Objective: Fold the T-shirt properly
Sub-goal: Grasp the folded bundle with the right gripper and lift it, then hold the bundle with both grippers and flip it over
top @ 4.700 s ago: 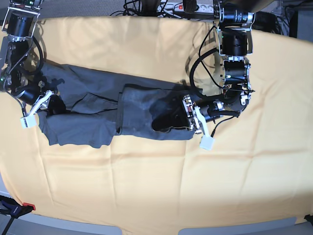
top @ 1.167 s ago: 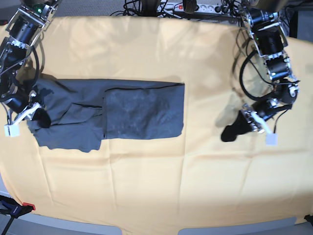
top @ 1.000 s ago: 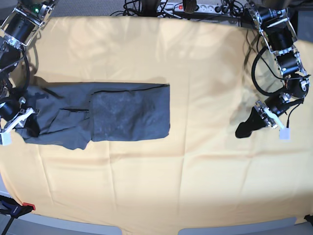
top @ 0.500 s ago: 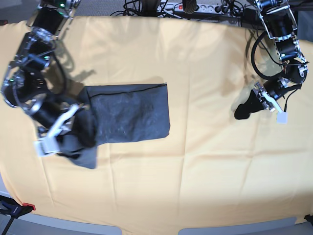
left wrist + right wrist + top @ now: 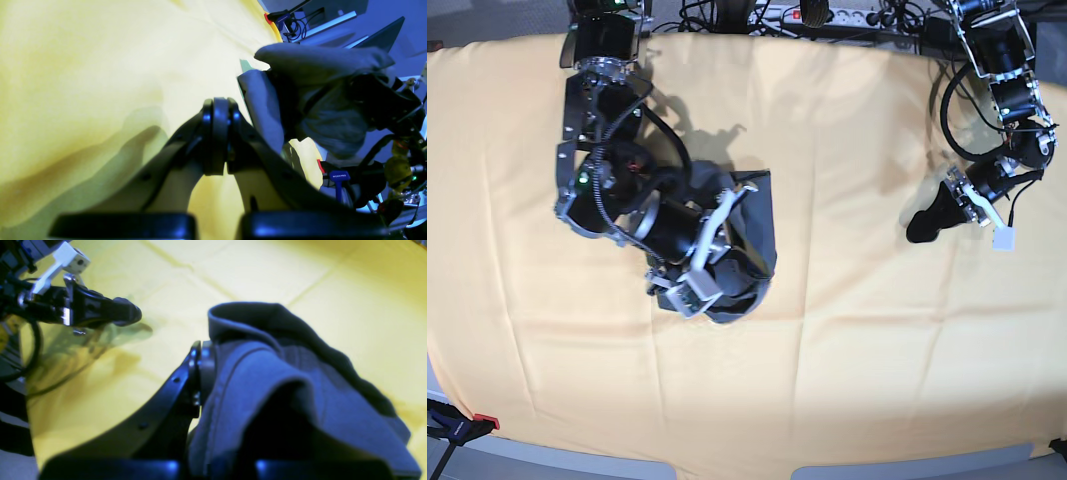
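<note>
The dark slate-blue T-shirt (image 5: 757, 222) lies bunched on the yellow tablecloth (image 5: 847, 350), left of centre. My right gripper (image 5: 742, 272) is shut on a fold of it and holds that fold over the rest of the shirt. In the right wrist view the cloth (image 5: 300, 386) drapes over the shut fingers (image 5: 196, 373). My left gripper (image 5: 922, 228) is shut and empty, low over the tablecloth at the far right, well apart from the shirt. In the left wrist view its fingertips (image 5: 215, 133) are pressed together, and the lifted shirt (image 5: 317, 100) shows beyond.
Cables and a power strip (image 5: 827, 15) run along the table's back edge. A red clamp (image 5: 482, 422) sits at the front left corner. The right arm's body (image 5: 602, 170) stands over the cloth left of the shirt.
My right arm has swung right with the shirt's left end, carrying it over the folded part, so the shirt is now a narrower bunch. The left arm has moved away to the right.
</note>
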Tool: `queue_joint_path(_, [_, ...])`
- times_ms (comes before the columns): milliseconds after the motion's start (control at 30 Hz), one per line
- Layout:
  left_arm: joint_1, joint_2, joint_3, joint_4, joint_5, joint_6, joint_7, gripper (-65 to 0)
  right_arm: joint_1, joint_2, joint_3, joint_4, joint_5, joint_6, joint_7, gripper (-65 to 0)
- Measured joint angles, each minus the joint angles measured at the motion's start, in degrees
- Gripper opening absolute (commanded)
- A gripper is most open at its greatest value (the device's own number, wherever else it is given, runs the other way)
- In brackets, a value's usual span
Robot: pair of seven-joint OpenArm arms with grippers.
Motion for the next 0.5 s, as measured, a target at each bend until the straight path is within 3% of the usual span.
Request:
queue_joint_path(100, [0.00, 0.00, 0.00, 0.00, 0.00, 0.00, 0.00, -65.0, -0.04, 0.15, -3.61, -4.42, -2.10, -0.63, 3.58, -65.0])
queue_joint_path(133, [0.00, 0.00, 0.00, 0.00, 0.02, 0.00, 0.00, -65.0, -0.02, 0.15, -4.74, -5.79, -1.90, -0.52, 4.02, -59.9])
queue_joint_path(233, [0.00, 0.00, 0.00, 0.00, 0.00, 0.00, 0.02, -65.0, 0.00, 0.31, -9.75, -8.63, -1.97, -0.48, 3.61, -25.8])
queue_joint_path(267, [0.00, 0.00, 0.00, 0.00, 0.00, 0.00, 0.00, -65.0, 0.00, 0.33, -12.04, -8.79, -2.01, -0.50, 2.36, -18.7])
queue_joint_path(333, [0.00, 0.02, 0.00, 0.00, 0.02, 0.00, -0.02, -65.0, 0.50, 0.44, -17.35, -8.81, -1.73, 0.17, 0.87, -17.0])
queue_joint_path(400, [0.00, 0.02, 0.00, 0.00, 0.00, 0.02, 0.00, -65.0, 2.38, 0.46, -22.29, -8.81, -1.86, 2.91, -0.35, -17.0])
queue_joint_path(500, [0.02, 0.00, 0.00, 0.00, -0.07, 0.00, 0.00, -65.0, 6.80, 0.15, -26.14, -8.79, -1.36, 2.51, 0.24, -17.0])
